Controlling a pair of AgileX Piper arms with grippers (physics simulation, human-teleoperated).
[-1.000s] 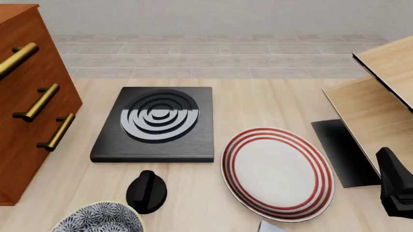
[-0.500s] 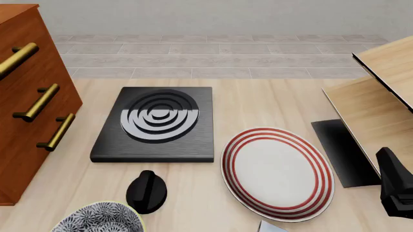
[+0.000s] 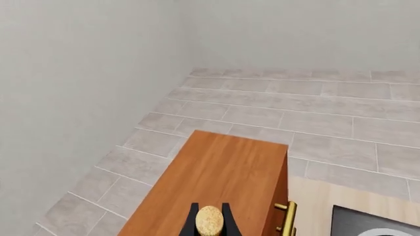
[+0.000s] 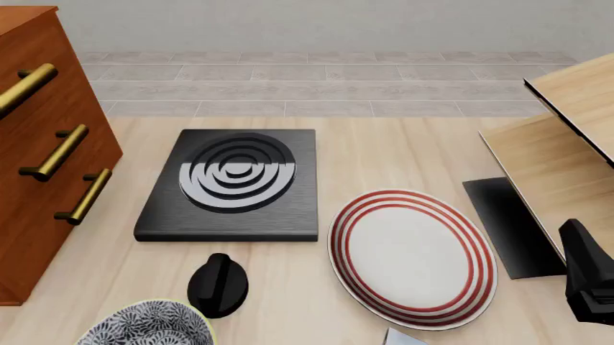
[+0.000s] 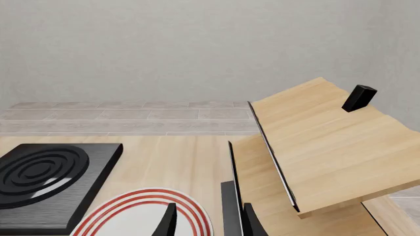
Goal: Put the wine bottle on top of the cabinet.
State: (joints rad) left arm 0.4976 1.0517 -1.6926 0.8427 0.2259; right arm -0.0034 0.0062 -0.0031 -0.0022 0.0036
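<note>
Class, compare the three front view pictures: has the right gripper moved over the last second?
No. The right gripper sits at the same spot beside the striped plate and the pale shelf in all three.

- My table [image 4: 384,147] is pale wood, with grey tiled floor [image 4: 326,86] beyond its far edge.
- The cabinet [image 4: 39,180] stands on its left side.
- A black slab with raised rings [image 4: 233,183] lies flat near the middle.
- A red-ringed white plate [image 4: 413,257] sits just right of it.
- A black knob [image 4: 218,284] and a patterned bowl [image 4: 146,327] sit near me.
- A light-wood shelf [image 4: 566,154] stands on the right.
</note>
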